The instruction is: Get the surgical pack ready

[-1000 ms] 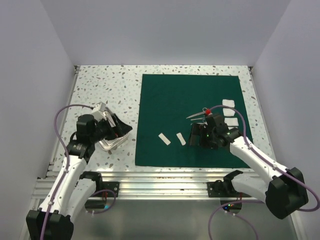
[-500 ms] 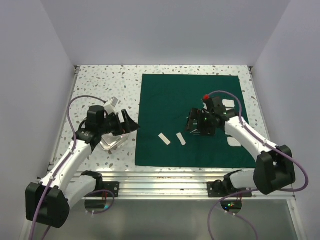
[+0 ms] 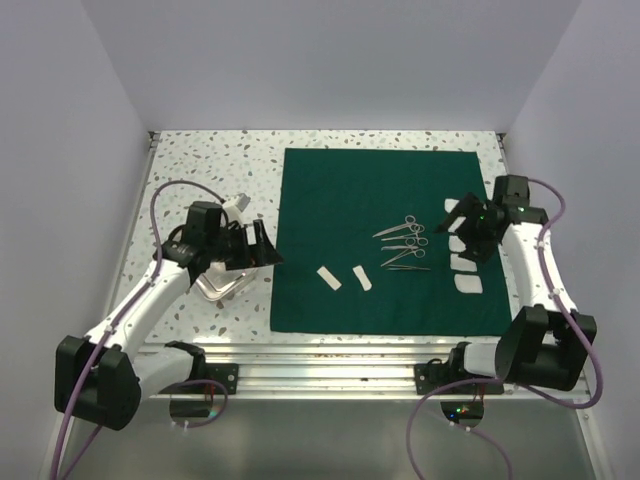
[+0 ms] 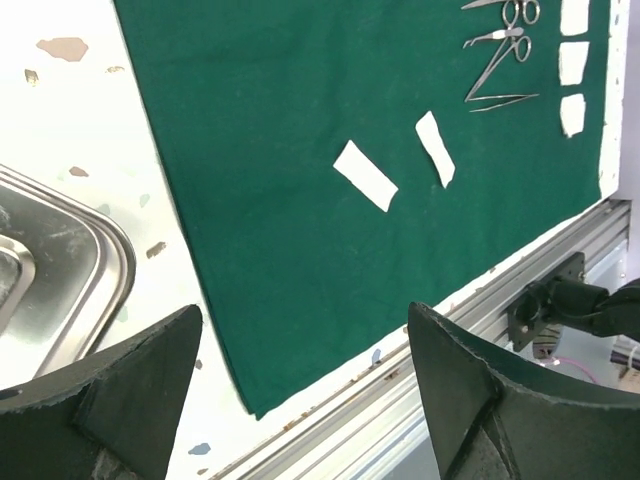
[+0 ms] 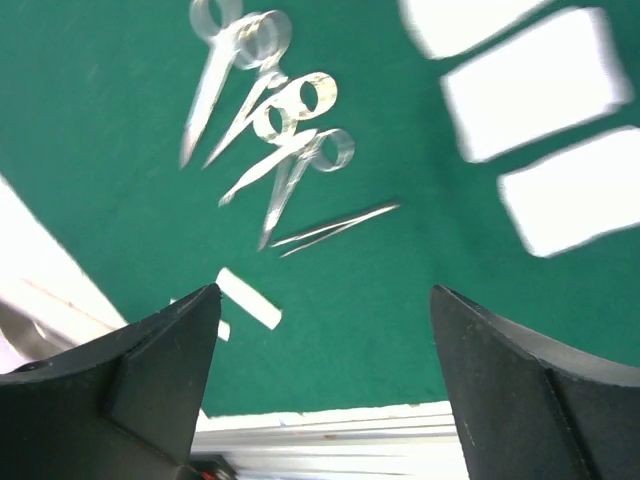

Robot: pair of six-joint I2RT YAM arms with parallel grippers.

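The dark green drape (image 3: pixel 380 240) lies spread flat on the table. Several steel scissor-like instruments (image 3: pixel 405 243) and a pair of tweezers lie on its right half. White gauze pads (image 3: pixel 465 265) lie in a column near its right edge. Two white strips (image 3: pixel 328 278) lie near its front. My right gripper (image 3: pixel 462 230) is open and empty above the gauze column, right of the instruments (image 5: pixel 270 120). My left gripper (image 3: pixel 262 250) is open and empty over the drape's left edge, beside the metal tray (image 3: pixel 220 283). The tray (image 4: pixel 50 260) and the strips (image 4: pixel 365 176) also show in the left wrist view.
The speckled tabletop (image 3: pixel 210 170) lies left of the drape. An aluminium rail (image 3: pixel 330 350) runs along the near edge. White walls close in the left, back and right sides.
My right gripper has moved right, off the instruments, which now lie uncovered on the drape. My left gripper has shifted slightly right near the tray.
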